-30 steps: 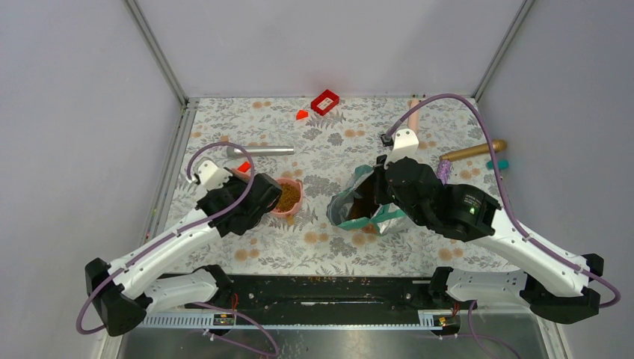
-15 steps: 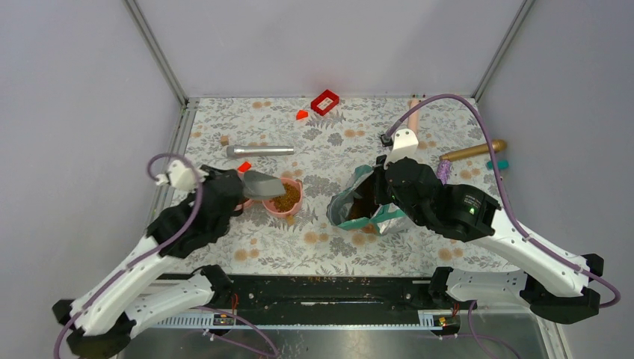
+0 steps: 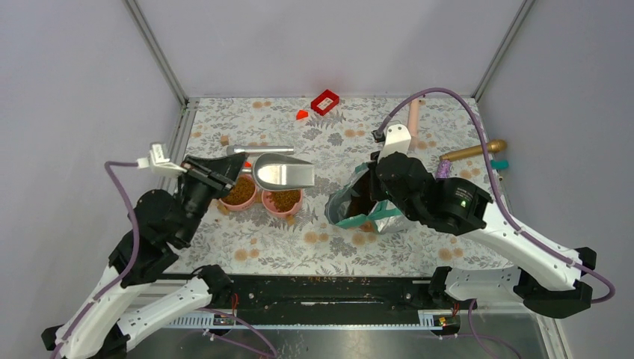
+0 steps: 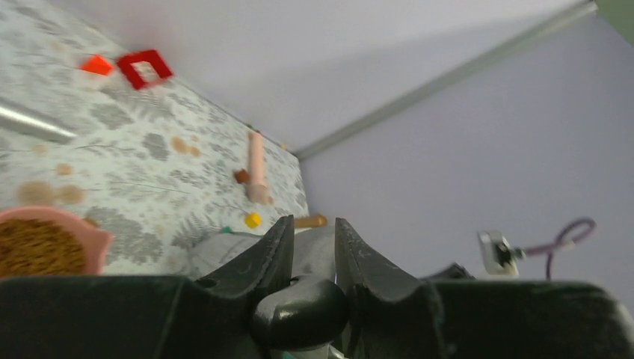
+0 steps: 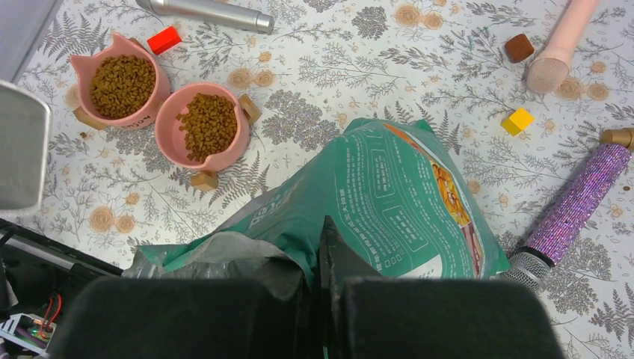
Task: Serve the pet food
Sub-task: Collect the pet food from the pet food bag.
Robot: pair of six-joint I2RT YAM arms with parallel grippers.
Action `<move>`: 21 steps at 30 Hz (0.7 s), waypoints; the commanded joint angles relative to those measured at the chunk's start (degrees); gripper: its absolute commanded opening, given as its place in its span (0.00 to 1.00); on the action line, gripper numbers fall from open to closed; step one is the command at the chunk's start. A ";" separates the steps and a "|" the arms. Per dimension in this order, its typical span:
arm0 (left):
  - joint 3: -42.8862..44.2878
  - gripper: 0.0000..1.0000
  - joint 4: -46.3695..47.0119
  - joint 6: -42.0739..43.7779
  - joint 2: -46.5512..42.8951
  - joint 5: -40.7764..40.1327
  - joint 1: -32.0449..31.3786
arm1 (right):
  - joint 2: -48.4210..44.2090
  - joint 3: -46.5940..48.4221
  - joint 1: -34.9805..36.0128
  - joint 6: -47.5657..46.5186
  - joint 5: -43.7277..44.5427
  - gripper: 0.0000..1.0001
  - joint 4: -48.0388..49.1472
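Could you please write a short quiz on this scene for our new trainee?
1. True or false: both bowls hold kibble.
2. Fill in: the left gripper holds a metal ____.
3. Which gripper pinches the pouch? A left, B right.
Key: 1 true; 2 scoop; 3 B, the right gripper.

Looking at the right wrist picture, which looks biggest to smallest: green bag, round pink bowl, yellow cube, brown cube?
1. teal-green pet food pouch
2. round pink plastic bowl
3. small yellow cube and small brown cube: about alike, so unranked
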 commanded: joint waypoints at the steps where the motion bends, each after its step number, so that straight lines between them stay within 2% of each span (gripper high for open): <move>1: 4.96 0.00 12.43 4.82 7.21 16.93 -0.24 | 0.19 5.30 0.10 0.15 3.53 0.00 5.96; 5: 5.97 0.00 15.35 8.34 10.18 18.99 -3.55 | 0.26 5.60 0.08 0.21 4.69 0.00 5.82; 10: 4.70 0.00 19.78 14.24 9.92 14.19 -10.99 | 1.22 6.47 -0.01 0.60 5.46 0.00 4.93; 15: 4.78 0.00 21.34 17.03 12.68 13.61 -15.72 | 2.20 6.71 -0.21 0.91 4.92 0.00 4.93; 21: 3.54 0.00 20.23 20.93 16.44 2.87 -22.07 | 1.76 6.45 -0.29 1.11 4.18 0.00 5.09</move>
